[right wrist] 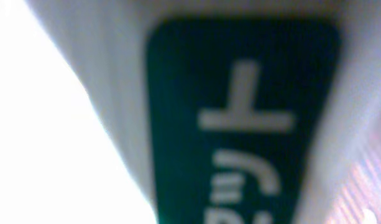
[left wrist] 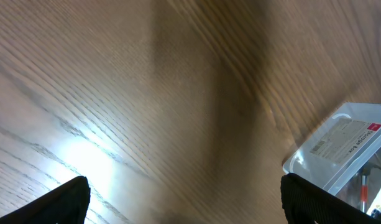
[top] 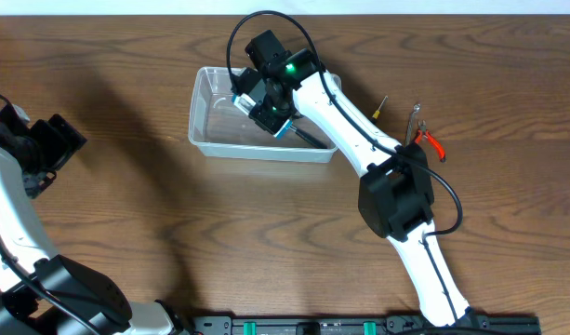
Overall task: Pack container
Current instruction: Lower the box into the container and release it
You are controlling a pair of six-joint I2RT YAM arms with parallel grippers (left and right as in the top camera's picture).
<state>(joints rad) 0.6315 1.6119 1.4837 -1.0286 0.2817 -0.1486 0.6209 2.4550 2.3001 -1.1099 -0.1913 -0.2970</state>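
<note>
The container [top: 210,126] is a clear plastic bin standing on the wooden table at the back centre. Its corner, with a paper label, shows in the left wrist view as the container [left wrist: 339,146]. My right gripper [top: 264,104] reaches down into it and is shut on a small white box with a dark label [right wrist: 240,118]. That box fills the right wrist view and hides the fingers. A dark tool [top: 308,138] lies in the bin under the arm. My left gripper [top: 52,144] hangs open over bare table at the far left, its fingertips [left wrist: 69,200] wide apart with nothing between them.
A thin screwdriver with a yellow handle [top: 379,107] and pliers with red handles [top: 428,137] lie on the table right of the bin. The right arm's white link [top: 350,121] crosses the bin's right end.
</note>
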